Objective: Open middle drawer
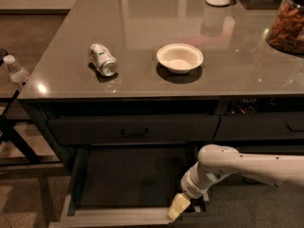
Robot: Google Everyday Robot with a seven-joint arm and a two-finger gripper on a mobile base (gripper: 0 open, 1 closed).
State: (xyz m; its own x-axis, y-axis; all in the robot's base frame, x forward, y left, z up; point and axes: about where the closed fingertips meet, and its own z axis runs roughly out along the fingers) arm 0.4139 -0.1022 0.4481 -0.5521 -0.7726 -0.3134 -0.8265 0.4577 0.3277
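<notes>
The fingers (177, 206) read to me as one cream wedge with no gap, but they are wide open and grasping nothing. The gripper (175, 210) hangs low, tip down, at the right end of the middle drawer's front rim. I cannot tell whether it touches the rim or is just clear of it. It is not at the centre of the front, where I would expect the pull, so I judge it is not hooked on anything now.

The arm (251, 167) comes in from the right, low and nearly level, below the counter edge. That keeps it under the overhang and off to one side of the drawer's travel.

The middle drawer (128, 175) is below the counter, on the left, pulled well out toward me. Its dark flat bottom shows bare, and its front sits at the lower edge of my view. The upper drawer (135, 129) above it is closed, handle centred. From this I judge the task done or nearly so; I would only back the arm away without nudging the front.

On the counter (71, 84) the can (103, 60) lies on its side, the bowl (180, 58) sits upright near it, and the jar (286, 25) stands far right. All are well apart from the arm's work.
</notes>
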